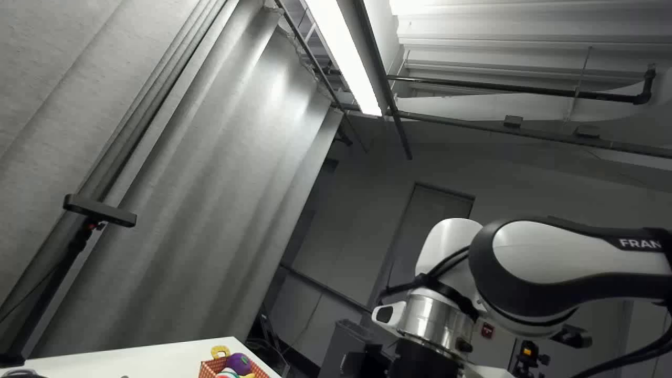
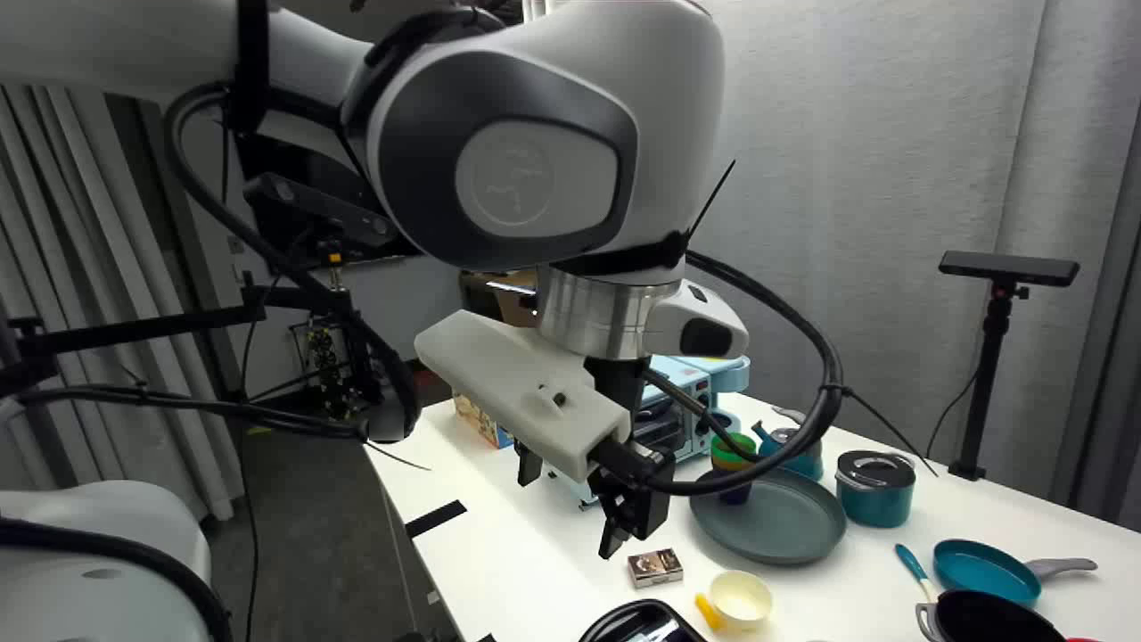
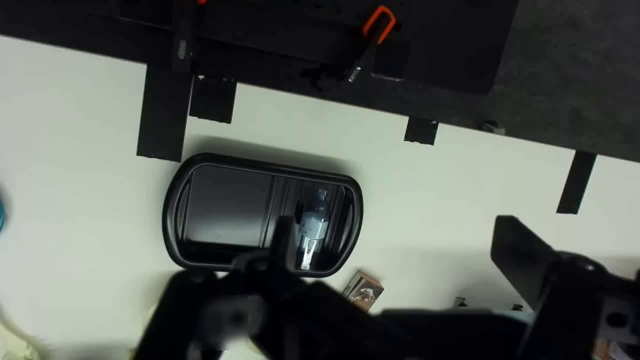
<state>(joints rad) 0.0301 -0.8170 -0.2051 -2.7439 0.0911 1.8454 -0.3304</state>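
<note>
- Nearest, the gripper [image 3: 396, 222] is spread wide.
- "FRAN" lettering [image 1: 640, 244] is printed on the white arm [image 1: 567, 252].
- A pale-labelled bottle [image 3: 314, 226] is seen inside a glossy, round-ended black tray [image 3: 230, 205].

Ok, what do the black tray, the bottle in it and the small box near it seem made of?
Black tray: glossy; coated metal or plastic, its sheen leaves that open. Bottle: probably plastic, with a clear-looking, glinting end. Small box: likely card, judging by its printed face.
</note>
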